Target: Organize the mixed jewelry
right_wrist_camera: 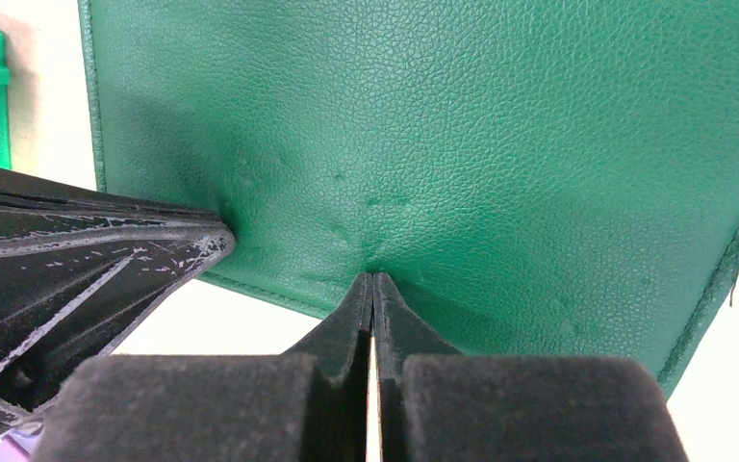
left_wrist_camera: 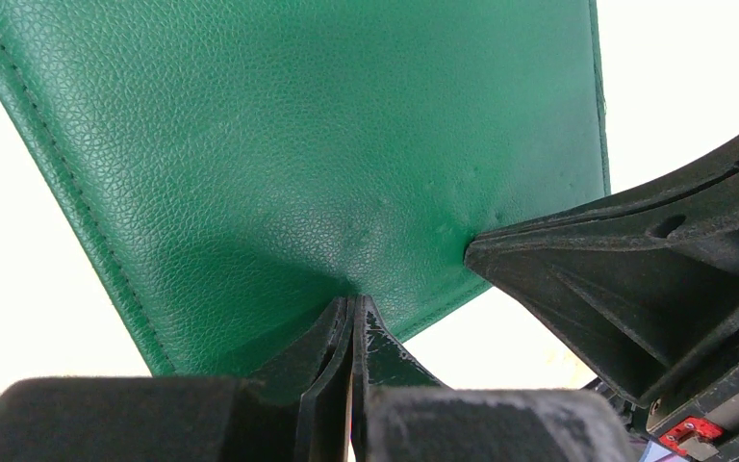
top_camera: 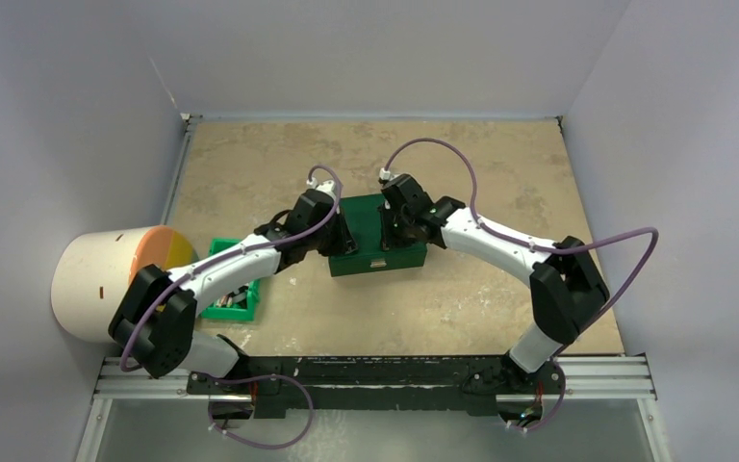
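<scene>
Closest to the left wrist lens stood the two black fingers of my left gripper (left_wrist_camera: 354,306), fully closed, blade against blade, with nothing held between them. Their tips pressed on the pebbled green leatherette lid of the rectangular green box (left_wrist_camera: 298,144), and the surface dimpled slightly around the contact. At 2 o'clock from those tips, the black fingers of my right gripper (right_wrist_camera: 373,284) touched the same lid.

Seen by the right wrist camera, that gripper was likewise closed tight and empty, tips resting on the lid near its stitched edge. My left gripper lay at 10 o'clock from it.

From overhead, the box sat shut at the centre of the mottled tan table (top_camera: 462,298). My left gripper met it on the 9 o'clock side; my right met it just right of the lid's middle. Near the box, at 8 o'clock from it and partly under my left forearm, lay a small green plastic bin (top_camera: 234,298). Beyond that, at the table's 9 o'clock edge, rested a white cylinder with an orange-and-yellow end (top_camera: 91,284).

Only the overhead view showed what was likely the mixed jewelry; it lay in the green bin.
</scene>
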Robot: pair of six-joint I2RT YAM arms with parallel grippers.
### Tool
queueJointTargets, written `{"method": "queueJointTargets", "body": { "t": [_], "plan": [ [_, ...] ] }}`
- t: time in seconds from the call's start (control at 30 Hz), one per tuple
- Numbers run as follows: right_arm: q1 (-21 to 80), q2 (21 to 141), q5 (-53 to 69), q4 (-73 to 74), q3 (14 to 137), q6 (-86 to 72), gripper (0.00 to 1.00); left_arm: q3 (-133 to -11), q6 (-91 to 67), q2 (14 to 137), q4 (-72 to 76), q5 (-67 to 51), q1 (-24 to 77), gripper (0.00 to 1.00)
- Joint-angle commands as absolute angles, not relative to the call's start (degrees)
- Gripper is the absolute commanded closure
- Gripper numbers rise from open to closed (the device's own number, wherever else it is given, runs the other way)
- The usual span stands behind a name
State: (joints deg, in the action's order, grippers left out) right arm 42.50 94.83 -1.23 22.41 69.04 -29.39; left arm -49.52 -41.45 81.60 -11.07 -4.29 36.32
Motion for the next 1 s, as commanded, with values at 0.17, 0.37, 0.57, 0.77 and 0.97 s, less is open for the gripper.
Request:
{"method": "queueJointTargets", "body": {
  "t": [0.17,0.37,0.57,0.77,0.97],
  "plan": [
    [43.45,99.02,-4.62,27.07,62.66,-30.94,1.0,-45.62,-41.39,82.48,-16.78,-1.82,36.82,0.97],
    [43.42,97.91,-5.45,29.1,66.76,-30.46,1.0,-48.94,-41.17,81.04,-18.51,-1.97,36.82,0.85],
    [43.43,94.86,-7.1,32.07,71.72,-30.57,0.91,-54.07,-40.14,77.83,-22.19,-0.28,36.83,0.77],
    [43.42,89.48,-8.67,35.85,75.98,-30.05,0.69,-60.2,-38.54,73.4,-25.95,3.13,36.83,0.66],
    [43.33,83.28,-16.8,37.91,78.02,-28.73,0.49,-66.46,-35.52,69.76,-32.08,9.1,36.82,0.55]
  ]
}}
